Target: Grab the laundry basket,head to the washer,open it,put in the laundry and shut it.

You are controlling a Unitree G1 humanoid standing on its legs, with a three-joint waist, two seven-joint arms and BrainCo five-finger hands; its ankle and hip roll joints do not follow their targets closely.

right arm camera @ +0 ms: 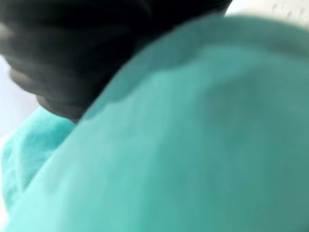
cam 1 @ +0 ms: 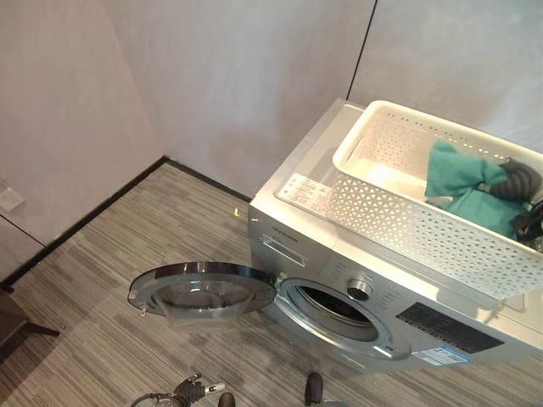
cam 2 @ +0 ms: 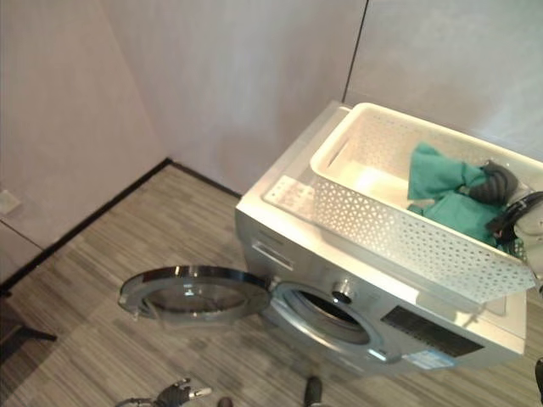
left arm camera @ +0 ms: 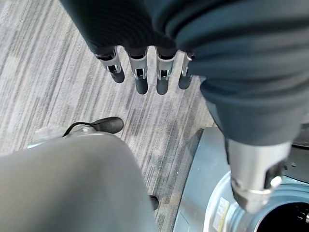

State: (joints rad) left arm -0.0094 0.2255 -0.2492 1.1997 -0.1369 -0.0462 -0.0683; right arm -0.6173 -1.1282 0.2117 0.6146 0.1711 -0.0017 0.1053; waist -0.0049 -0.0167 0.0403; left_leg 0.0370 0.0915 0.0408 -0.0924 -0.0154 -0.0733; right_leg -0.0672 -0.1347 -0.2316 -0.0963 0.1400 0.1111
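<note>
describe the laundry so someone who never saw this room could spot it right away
Find the silver washing machine against the pale wall, its round door swung open over the striped floor. On its top sits a white perforated basket. The laundry is the teal cloth bunched inside it, the only coloured thing there, with the right hand on it.

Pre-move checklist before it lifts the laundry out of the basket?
1. Washer door swung open: ok.
2. Drum opening unobstructed: ok.
3. Basket resting steady on top of the washer: ok.
4. Teal laundry in the basket: ok.
5. Right hand down on the laundry; grip closed: cannot tell, fingers hidden.
6. Left hand empty, fingers straight, above the floor, off the door: ok.
</note>
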